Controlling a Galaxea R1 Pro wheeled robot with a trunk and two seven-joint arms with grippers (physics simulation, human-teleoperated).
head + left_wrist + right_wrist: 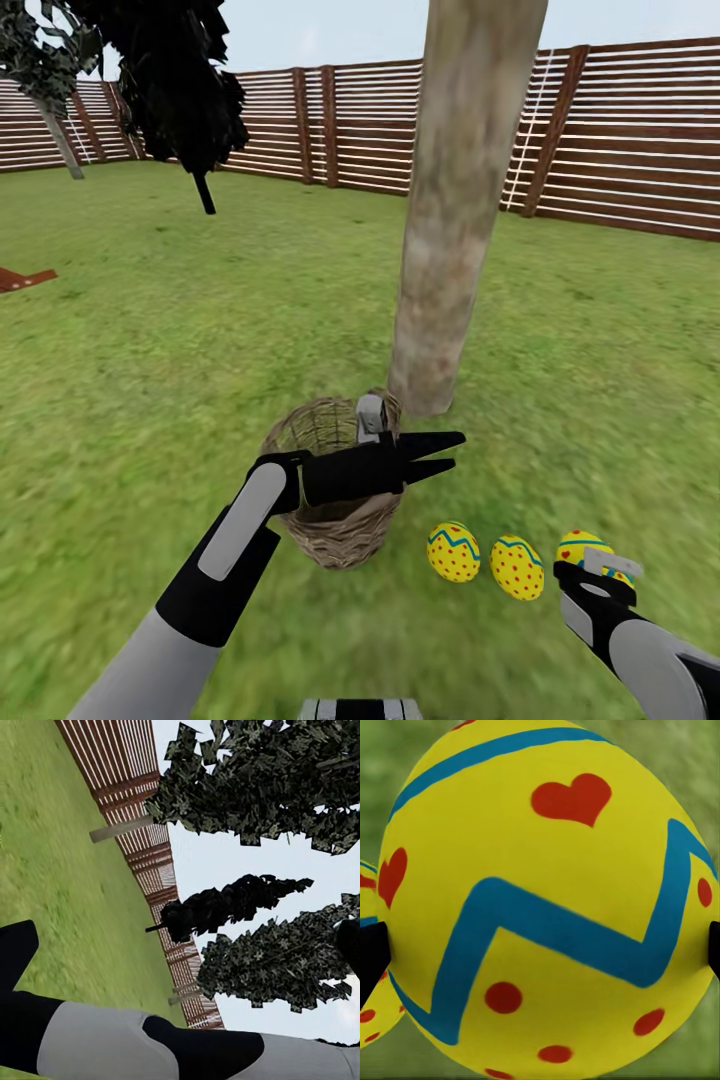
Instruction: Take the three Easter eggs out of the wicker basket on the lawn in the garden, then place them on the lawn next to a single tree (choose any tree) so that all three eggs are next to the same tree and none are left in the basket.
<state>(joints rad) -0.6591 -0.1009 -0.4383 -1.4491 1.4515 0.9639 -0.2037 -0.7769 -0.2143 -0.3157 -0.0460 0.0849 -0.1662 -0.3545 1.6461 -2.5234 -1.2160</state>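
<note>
Three yellow Easter eggs with red dots and blue zigzags sit in a row on the lawn (150, 330), right of the wicker basket (335, 500) and near the foot of the tree (455, 220). Two eggs (453, 552) (517, 567) lie free. My right gripper (598, 570) holds the third egg (580, 545) (547, 900) low at the grass, with a black finger (370, 958) against each side. My left gripper (452, 451) hovers over the basket's rim, open and holding nothing. The inside of the basket is partly hidden by my left arm.
A wooden slat fence (620, 130) closes off the lawn behind the tree. A dark-foliage thin tree (190, 90) stands at the back left, and a red-brown object (22, 278) lies at the left edge. Open grass spreads to the left and right.
</note>
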